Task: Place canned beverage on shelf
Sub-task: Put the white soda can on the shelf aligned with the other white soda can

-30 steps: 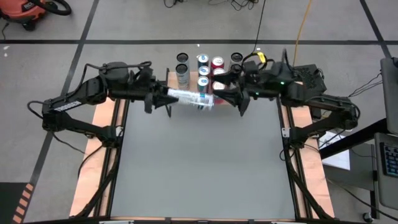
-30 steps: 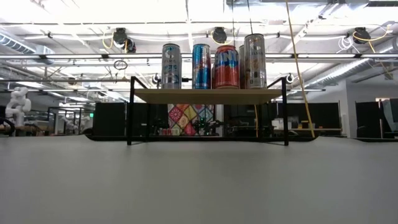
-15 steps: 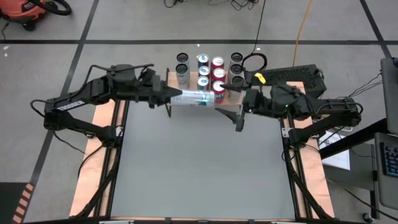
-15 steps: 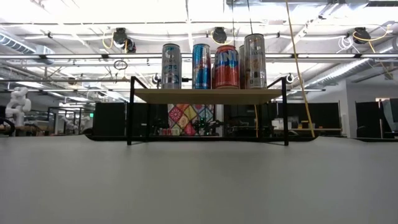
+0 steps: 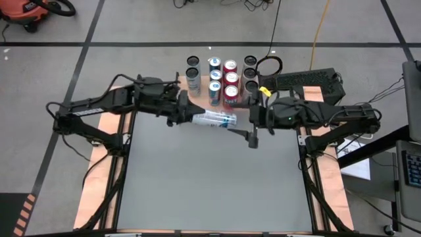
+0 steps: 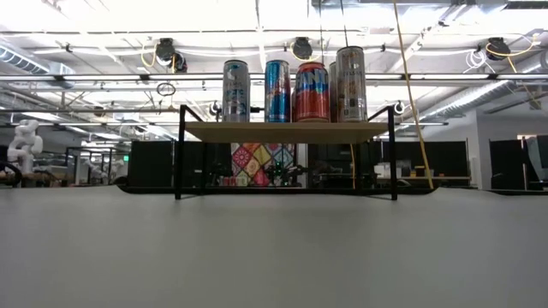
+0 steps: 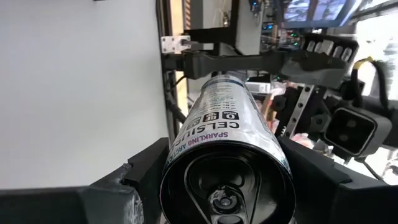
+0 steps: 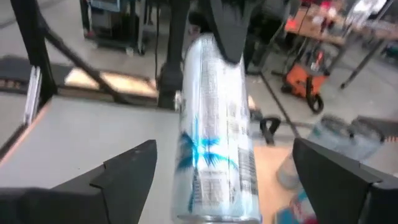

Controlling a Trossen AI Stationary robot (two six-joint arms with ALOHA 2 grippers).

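A slim silver-and-blue canned beverage (image 5: pixel 216 119) hangs lying on its side above the table's far middle, with my left gripper (image 5: pixel 191 117) shut on it. My right gripper (image 5: pixel 245 133) is open at the can's other end. In the right wrist view its fingers stand on either side of the can (image 8: pixel 214 124) with gaps. Behind them, the shelf (image 5: pixel 245 100) carries several upright cans. The low view shows the shelf's top (image 6: pixel 287 130) on thin black legs, and no gripper. My left gripper pinches the can's side walls (image 7: pixel 186 140) between its two fingers, at the pull-tab end (image 7: pixel 227 186). The fingers come about level from the table's left and lie along the can. The can is lifted clear, its other end toward my right gripper.
Pale wooden side boards with black rails (image 5: pixel 112 141) run along both sides of the grey table (image 5: pixel 210 184). A patterned panel (image 6: pixel 261 162) shows under the shelf. Free table surface lies toward the near edge.
My left gripper has rolled about its own line and come toward the table's near edge and a little right and down, carrying the can away from the shelf. My right gripper has swung toward the near edge and turned, staying open beside the can's free end.
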